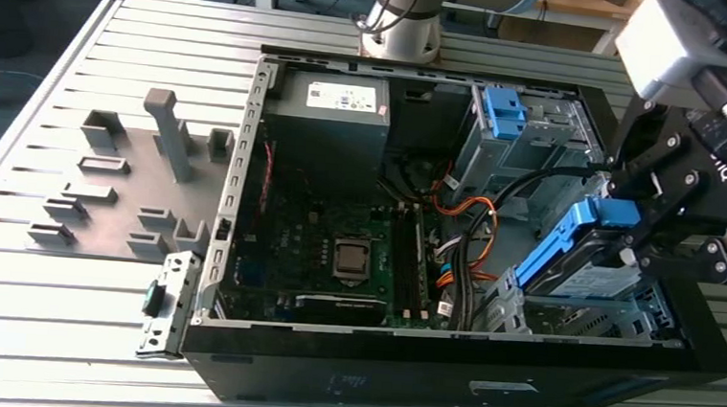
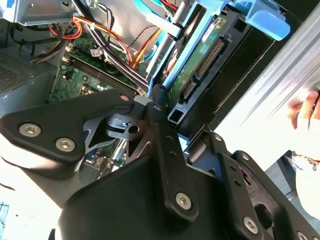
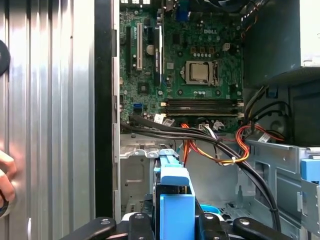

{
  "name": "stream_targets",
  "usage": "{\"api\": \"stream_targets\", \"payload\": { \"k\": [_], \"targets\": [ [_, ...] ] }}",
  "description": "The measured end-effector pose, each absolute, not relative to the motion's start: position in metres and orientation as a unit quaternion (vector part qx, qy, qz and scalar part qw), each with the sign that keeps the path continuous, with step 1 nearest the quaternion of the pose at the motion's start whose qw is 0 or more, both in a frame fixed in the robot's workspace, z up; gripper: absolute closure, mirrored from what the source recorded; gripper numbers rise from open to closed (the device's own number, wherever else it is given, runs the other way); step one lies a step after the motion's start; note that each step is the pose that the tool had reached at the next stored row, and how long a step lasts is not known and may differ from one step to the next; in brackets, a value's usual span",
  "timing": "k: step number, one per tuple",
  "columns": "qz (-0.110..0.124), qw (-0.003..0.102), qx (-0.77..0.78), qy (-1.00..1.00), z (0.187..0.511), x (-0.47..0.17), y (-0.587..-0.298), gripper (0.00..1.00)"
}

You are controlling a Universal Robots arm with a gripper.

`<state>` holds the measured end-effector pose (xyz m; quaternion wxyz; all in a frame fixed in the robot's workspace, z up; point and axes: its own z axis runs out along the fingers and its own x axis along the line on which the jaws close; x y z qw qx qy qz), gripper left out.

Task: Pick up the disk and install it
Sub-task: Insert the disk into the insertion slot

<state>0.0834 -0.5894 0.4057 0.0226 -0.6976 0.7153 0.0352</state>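
the gripper (image 1: 618,236) holds the disk (image 1: 577,262) on edge at the drive-bay corner of the open case (image 1: 455,364), on the exterior view's right. the fingers (image 2: 160,107) are clenched on the disk's blue rails, so the drive hangs steeply tilted, with its label face toward the bay wall and its lower end just inside the metal cage (image 1: 586,320). this attitude suits a slide-in along the cage guides; judged from that, the disk is partly entered and not yet seated.

in the second wrist view the disk's green circuit board (image 2: 205,47) and black connector row face outward, well placed for cabling. the blue pull tab (image 3: 175,205) sits between the fingers in the first wrist view.

materials: the rails are smooth moulded plastic, the cage is thin stamped steel, and the bench (image 1: 63,279) is ribbed aluminium. orange and black cables (image 1: 464,235) lie just beside the bay and may snag. a second blue bracket (image 1: 504,113) sits in the upper bay. a person's hand (image 2: 305,110) rests near the case edge.
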Motion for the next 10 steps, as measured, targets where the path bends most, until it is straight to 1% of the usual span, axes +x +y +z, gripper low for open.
{"api": "stream_targets", "payload": {
  "k": [10],
  "targets": [
    [0.037,0.021,-0.698,0.715,0.388,0.085,-0.589,0.64]
  ]
}}
